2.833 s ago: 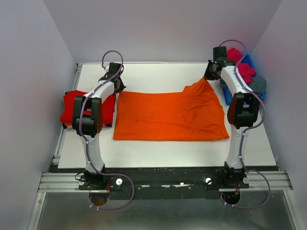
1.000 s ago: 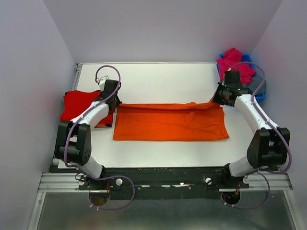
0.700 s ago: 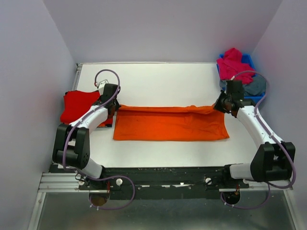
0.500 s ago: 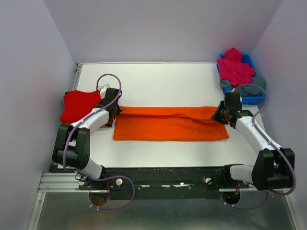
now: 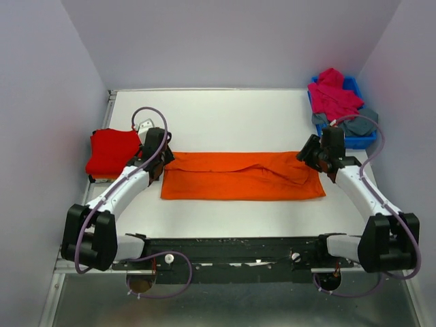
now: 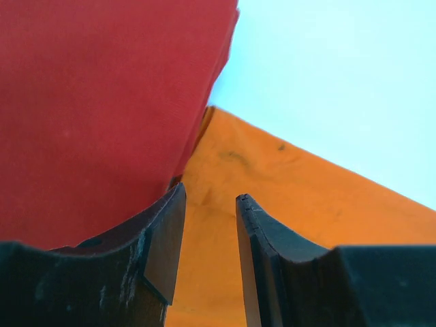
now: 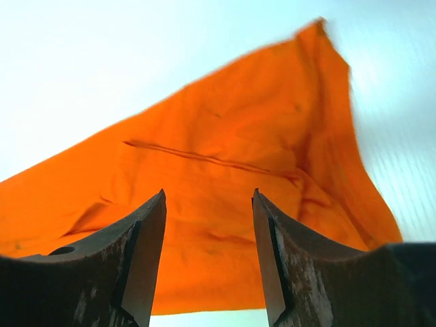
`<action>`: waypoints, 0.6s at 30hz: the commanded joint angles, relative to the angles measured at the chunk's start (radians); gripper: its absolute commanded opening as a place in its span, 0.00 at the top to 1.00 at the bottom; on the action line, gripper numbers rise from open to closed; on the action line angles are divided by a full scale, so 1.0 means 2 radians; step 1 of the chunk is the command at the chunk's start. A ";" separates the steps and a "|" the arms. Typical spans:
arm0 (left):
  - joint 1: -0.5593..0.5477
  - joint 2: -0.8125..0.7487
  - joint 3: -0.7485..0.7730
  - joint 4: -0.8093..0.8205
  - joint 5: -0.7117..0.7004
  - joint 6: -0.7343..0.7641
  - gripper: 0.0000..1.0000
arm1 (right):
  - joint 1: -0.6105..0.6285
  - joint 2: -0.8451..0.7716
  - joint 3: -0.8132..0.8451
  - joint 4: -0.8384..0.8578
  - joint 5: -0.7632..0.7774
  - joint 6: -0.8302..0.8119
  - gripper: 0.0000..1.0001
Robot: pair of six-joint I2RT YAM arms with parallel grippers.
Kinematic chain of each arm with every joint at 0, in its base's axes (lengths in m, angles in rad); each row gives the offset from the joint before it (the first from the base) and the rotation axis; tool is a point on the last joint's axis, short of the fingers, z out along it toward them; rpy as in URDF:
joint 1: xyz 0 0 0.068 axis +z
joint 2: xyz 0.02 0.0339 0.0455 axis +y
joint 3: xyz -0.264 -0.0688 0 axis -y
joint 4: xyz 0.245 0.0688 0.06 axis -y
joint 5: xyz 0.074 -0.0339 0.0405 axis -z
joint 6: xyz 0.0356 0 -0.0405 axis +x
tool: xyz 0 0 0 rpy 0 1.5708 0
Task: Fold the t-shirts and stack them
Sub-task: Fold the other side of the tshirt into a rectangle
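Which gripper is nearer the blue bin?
Right. The right gripper is in front of the blue bin, by the orange t-shirt; the left gripper is across the table beside the red t-shirt.

No text, label, brand or number was legible in any view: the orange t-shirt, red t-shirt, blue bin and bench showed plain surfaces.

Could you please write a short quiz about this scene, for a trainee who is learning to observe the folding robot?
1. True or false: the right end effector is clamped on the orange t-shirt.
2. Where does the red t-shirt lie? A) on top of the orange one B) to the left of the orange one C) between the right end effector's fingers
3. Fill in: the pink t-shirt shares the blue bin with a ____ one.

Key: 1 false, the right end effector is open and holds nothing; 2 B; 3 grey.
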 commanded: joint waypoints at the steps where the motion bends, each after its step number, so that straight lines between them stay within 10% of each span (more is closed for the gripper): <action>1: -0.009 -0.005 0.031 -0.015 -0.022 -0.005 0.50 | 0.001 0.059 0.054 0.017 -0.071 -0.047 0.38; 18: -0.137 0.204 0.181 0.057 0.122 -0.037 0.54 | 0.024 0.243 0.146 0.039 -0.169 -0.043 0.42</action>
